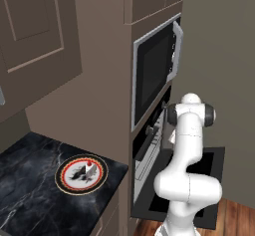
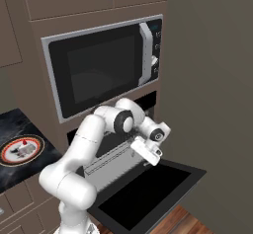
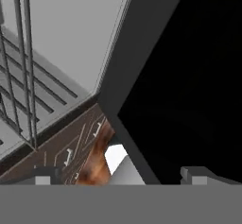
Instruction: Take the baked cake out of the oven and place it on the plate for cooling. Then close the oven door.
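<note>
Cake [image 1: 89, 165]: whitish piece with red top, resting on the dragon plate [image 1: 65, 181] on the dark marble counter [image 1: 30, 175]. Oven door [image 2: 148, 191]: folded down flat, wire racks [image 3: 23, 86] exposed. My pincer [image 2: 147, 160]: held above the door, fingers spread wide, carrying nothing.

A silver-framed microwave [image 2: 101, 67] with a vertical handle [image 2: 145, 53] is built into the brown cabinet column [image 1: 102, 65]. Left of that column, a black marble counter [image 1: 30, 180] is seen, and below the lowered oven door a strip of wooden floor [image 1: 234, 217].
</note>
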You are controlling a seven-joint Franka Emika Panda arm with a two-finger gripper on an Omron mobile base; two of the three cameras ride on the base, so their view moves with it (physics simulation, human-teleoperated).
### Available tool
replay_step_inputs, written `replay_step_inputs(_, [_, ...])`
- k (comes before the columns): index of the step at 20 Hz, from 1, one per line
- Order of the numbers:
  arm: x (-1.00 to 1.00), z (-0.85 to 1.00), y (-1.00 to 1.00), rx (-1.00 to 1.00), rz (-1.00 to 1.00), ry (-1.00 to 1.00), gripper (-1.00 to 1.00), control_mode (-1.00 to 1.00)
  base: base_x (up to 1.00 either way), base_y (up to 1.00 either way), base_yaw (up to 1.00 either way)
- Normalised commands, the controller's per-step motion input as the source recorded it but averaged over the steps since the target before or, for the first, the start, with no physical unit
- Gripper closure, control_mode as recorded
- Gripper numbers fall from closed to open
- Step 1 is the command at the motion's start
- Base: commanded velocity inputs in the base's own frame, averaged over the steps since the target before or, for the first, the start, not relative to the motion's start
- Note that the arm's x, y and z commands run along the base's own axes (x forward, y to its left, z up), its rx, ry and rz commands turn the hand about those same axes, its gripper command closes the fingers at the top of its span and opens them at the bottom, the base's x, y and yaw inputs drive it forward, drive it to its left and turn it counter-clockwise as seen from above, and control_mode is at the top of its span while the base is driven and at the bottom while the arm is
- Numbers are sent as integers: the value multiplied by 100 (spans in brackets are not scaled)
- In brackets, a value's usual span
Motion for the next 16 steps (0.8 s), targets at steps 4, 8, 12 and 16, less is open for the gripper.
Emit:
replay_step_inputs(4, [-100, 97, -54, 6, 0, -48, -100, -100, 0, 0, 0])
replay_step_inputs(8, [-100, 78, -32, 0, 0, -61, -100, -100, 0, 0, 0])
replay_step_inputs(12, [-100, 68, -4, 0, 0, -60, -100, -100, 0, 0, 0])
replay_step_inputs(16, [-100, 58, 0, 0, 0, -42, -100, -100, 0, 0, 0])
